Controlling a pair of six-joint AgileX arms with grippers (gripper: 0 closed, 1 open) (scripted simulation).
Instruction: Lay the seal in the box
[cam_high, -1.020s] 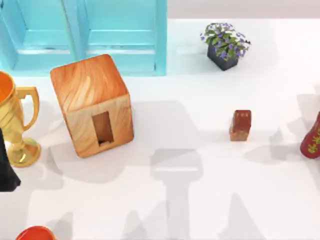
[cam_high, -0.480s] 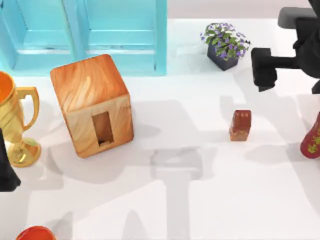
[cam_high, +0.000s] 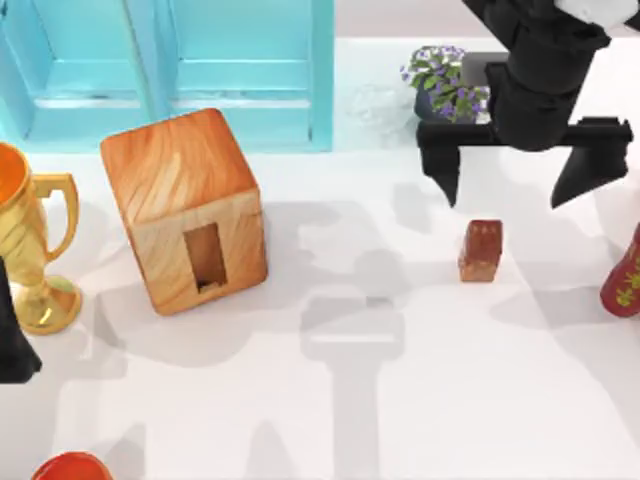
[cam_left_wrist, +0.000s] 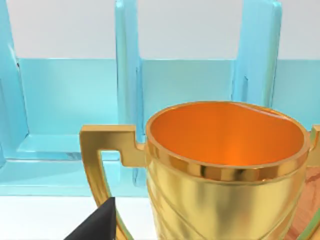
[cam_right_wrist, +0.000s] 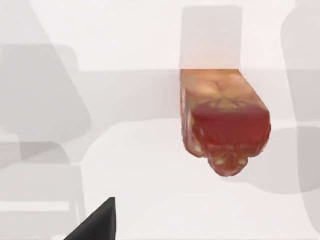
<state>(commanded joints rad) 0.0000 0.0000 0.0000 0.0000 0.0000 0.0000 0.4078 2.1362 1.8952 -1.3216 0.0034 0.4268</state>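
Observation:
The seal (cam_high: 481, 250) is a small upright block with a dark red-brown top and a lighter base, standing on the white table right of centre; the right wrist view shows the seal (cam_right_wrist: 225, 120) from close above. My right gripper (cam_high: 515, 190) hangs open just behind and above it, fingers spread wide to either side. The box (cam_high: 185, 208), a large grained wooden cube with a narrow upright hole in its front face, stands at the left. My left arm (cam_high: 12, 335) is parked at the left edge, with a dark fingertip (cam_left_wrist: 95, 225) in its wrist view.
A turquoise cabinet (cam_high: 170, 70) stands along the back left. A gold trophy cup (cam_high: 30, 250) is at the far left, a potted plant (cam_high: 450, 90) at the back right, a red vase (cam_high: 625, 275) at the right edge, and a red object (cam_high: 70, 468) at the front left.
My right arm has come in from the back right and now hovers open over the seal. Seal, box and left arm have not moved.

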